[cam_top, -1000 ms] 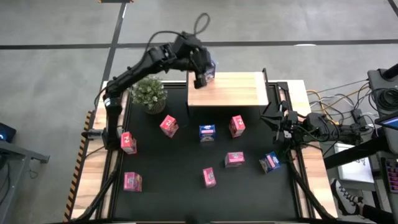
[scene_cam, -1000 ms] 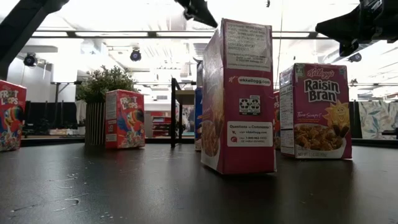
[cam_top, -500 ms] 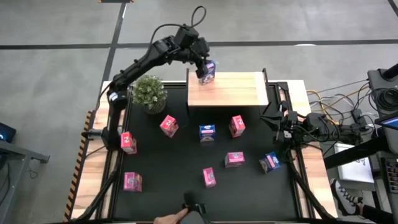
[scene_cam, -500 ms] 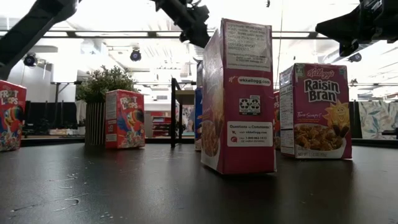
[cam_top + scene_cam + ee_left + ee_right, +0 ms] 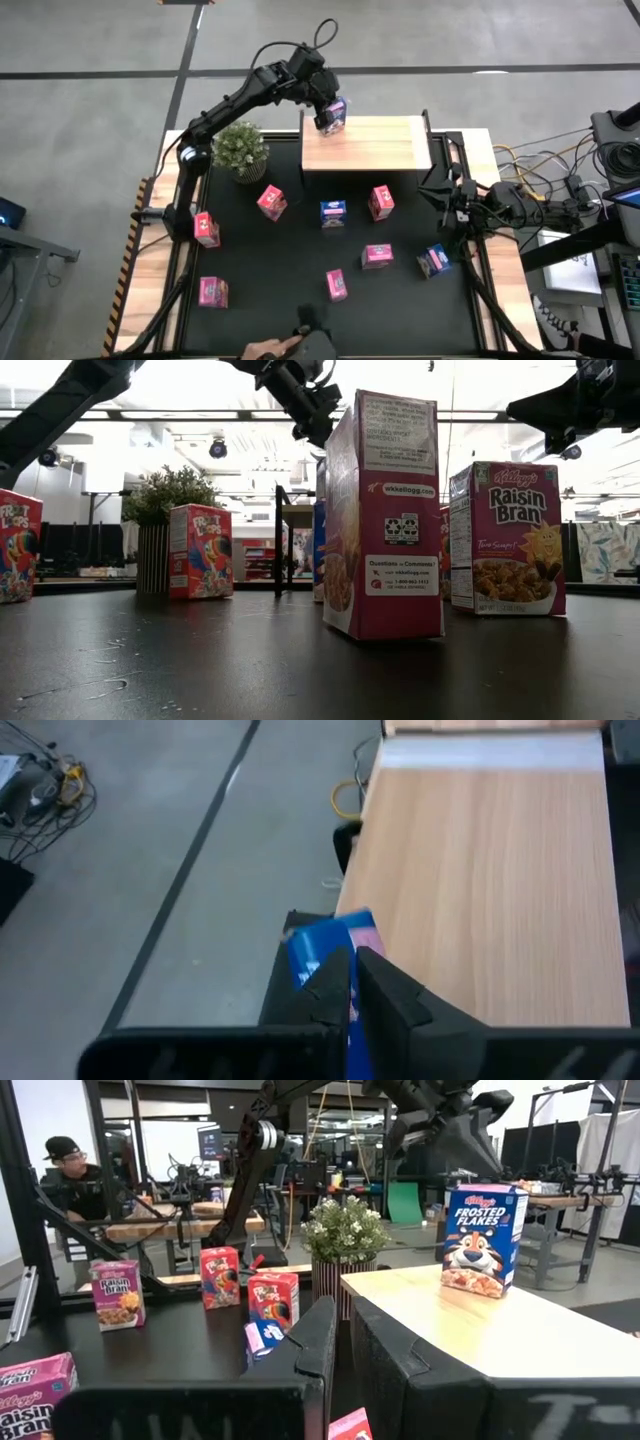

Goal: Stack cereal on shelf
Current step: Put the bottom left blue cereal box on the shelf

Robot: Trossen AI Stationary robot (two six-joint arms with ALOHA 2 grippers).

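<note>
Left pincer (image 5: pixel 327 108), fingers closed, above a blue cereal box (image 5: pixel 334 113) standing on the shelf (image 5: pixel 380 143), upper centre. Right pincer (image 5: pixel 441 192), closed, waits at table's right edge.

One blue cereal box (image 5: pixel 334 113) stands upright on the wooden shelf (image 5: pixel 375 146) corner — others scattered below.

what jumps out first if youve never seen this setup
The blue Frosted Flakes box stands alone on the pale wooden shelf, at its corner nearest the potted plant, with the left tool shut just above it. Below the shelf, pink and blue cereal boxes lie scattered over the black table. The right tool waits, shut, at the table's right edge.
</note>
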